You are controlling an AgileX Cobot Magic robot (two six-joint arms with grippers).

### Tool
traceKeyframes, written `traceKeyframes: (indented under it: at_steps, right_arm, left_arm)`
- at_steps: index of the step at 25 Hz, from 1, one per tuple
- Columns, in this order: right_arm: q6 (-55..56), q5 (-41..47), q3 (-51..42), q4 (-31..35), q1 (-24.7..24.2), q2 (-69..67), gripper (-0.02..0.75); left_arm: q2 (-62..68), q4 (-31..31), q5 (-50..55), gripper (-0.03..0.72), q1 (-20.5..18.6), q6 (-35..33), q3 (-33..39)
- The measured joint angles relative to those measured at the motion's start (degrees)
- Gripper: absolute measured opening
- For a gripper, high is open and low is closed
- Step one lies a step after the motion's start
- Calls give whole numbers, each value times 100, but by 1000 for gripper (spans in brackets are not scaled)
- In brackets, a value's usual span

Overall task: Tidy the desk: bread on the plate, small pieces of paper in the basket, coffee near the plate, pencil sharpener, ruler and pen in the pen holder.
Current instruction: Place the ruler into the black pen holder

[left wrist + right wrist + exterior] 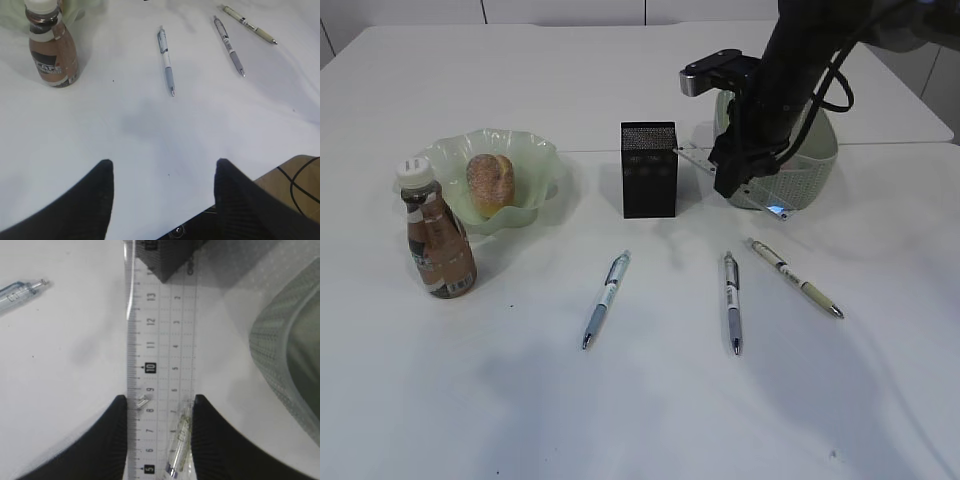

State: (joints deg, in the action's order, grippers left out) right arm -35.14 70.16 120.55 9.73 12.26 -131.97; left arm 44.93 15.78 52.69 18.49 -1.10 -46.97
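Clear plastic ruler (160,365) sits clamped across its width between the right gripper (159,415)'s black fingers, its far end reaching toward the black mesh pen holder (649,170) straight ahead, above the white desk (650,400). Just right of the gripper curves the sage-green basket (285,355)'s rim. Bare tabletop lies to its left, up to one pen (20,290)'s tip. The left gripper (162,175) hangs wide and empty over open desk; three pens and the coffee (50,45) lie beyond it.
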Motion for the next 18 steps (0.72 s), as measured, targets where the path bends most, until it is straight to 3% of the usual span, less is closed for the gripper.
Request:
traceKeyframes:
  at_steps: [18]
  right_arm:
    - [1003,11,8,11,0,369,303]
  left_arm:
    - [0,19,-224,448,0,0,0]
